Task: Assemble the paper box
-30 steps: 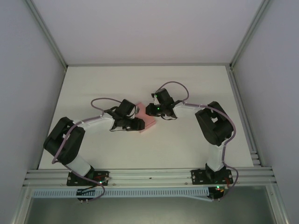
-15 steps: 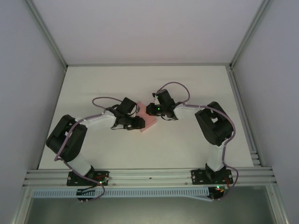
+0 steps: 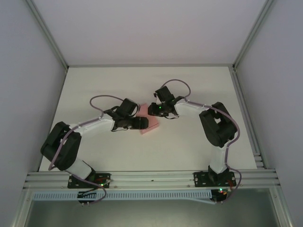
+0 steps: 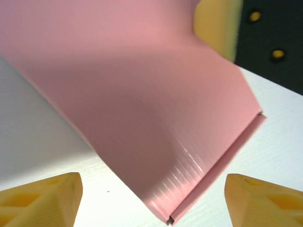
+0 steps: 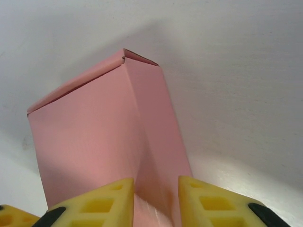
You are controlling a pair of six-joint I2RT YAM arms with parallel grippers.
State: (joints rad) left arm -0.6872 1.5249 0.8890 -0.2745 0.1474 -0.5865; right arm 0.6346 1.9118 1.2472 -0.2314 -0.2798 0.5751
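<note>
Checked all three feeds. From the top camera, the paper box (image 3: 150, 125) lay on the table (image 3: 199, 85) just left of frame centre, wedged between the two grippers. The left gripper (image 3: 141, 124) was at its left side and the right gripper (image 3: 152, 112) at its upper edge. Both wrists were low over the tabletop.

On the left wrist cam, the pink card (image 4: 142, 94) covered the upper and middle frame, lying at a slant. One folded edge ran from the right side down to bottom centre, with faint ribbing beside it. The left gripper (image 4: 151, 201) was spread wide, with its fingertips (image 4: 42, 198) in the two lower corners and clear of the card as far as I could see. At the top edge, a yellow finger (image 4: 218, 23) of the right gripper sat against the box's far end.

On the right wrist cam, the box (image 5: 104, 137) showed its broad top face and one side wall, running from the bottom to upper centre. A thin dark seam showed at its far end. The right gripper (image 5: 156, 201) was partly open over the near end. Its fingers (image 5: 99, 203) sat either side of the crease, with pink card in the narrow gap between them.
</note>
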